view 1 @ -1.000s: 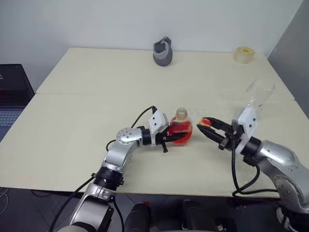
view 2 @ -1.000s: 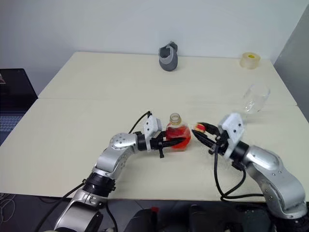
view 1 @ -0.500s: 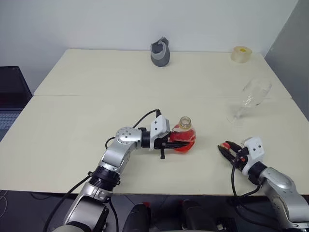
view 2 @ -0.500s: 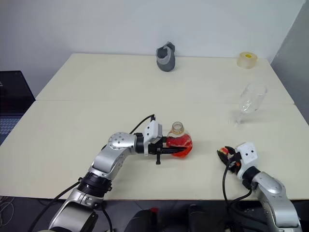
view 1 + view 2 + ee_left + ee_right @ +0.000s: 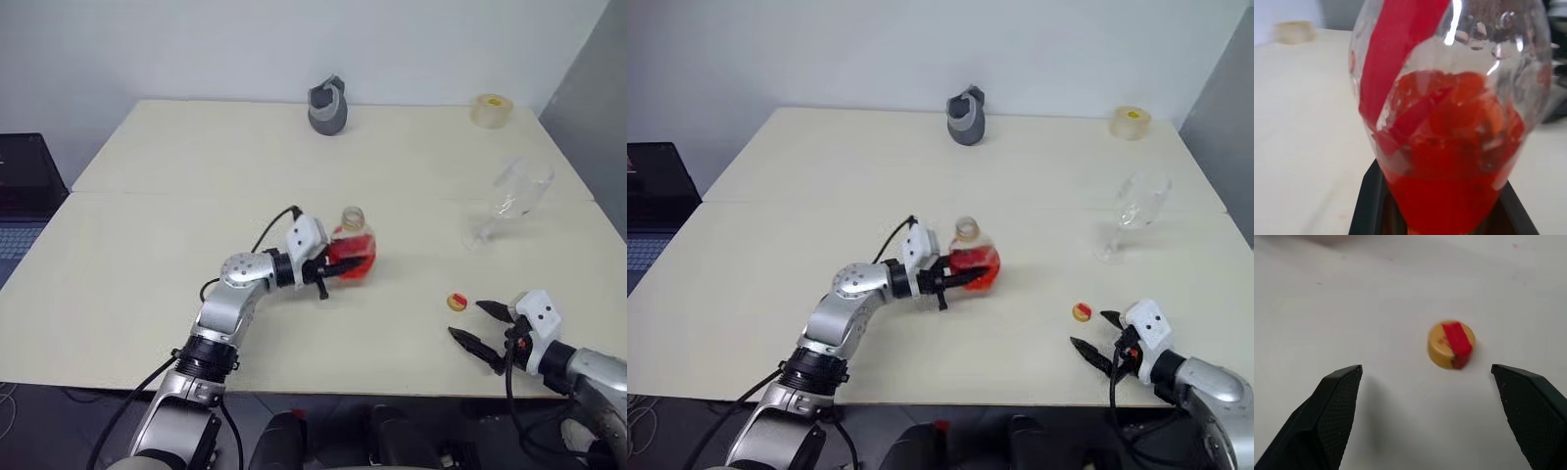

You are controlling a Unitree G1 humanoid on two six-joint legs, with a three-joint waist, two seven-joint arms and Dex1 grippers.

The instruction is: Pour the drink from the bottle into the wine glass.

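Bottle uncapped, pouring not yet begun.
One bottle (image 5: 351, 253) of red drink (image 5: 1449, 196) is clamped mid-table in the left gripper (image 5: 328, 269); one cap (image 5: 457, 302) lies before the wide-spread right gripper (image 5: 484, 327); one wine glass (image 5: 509, 201) is seen empty, well apart.

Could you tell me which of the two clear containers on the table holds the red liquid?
The bottle, held in the left gripper, holds it; the wine glass standing far right is empty.
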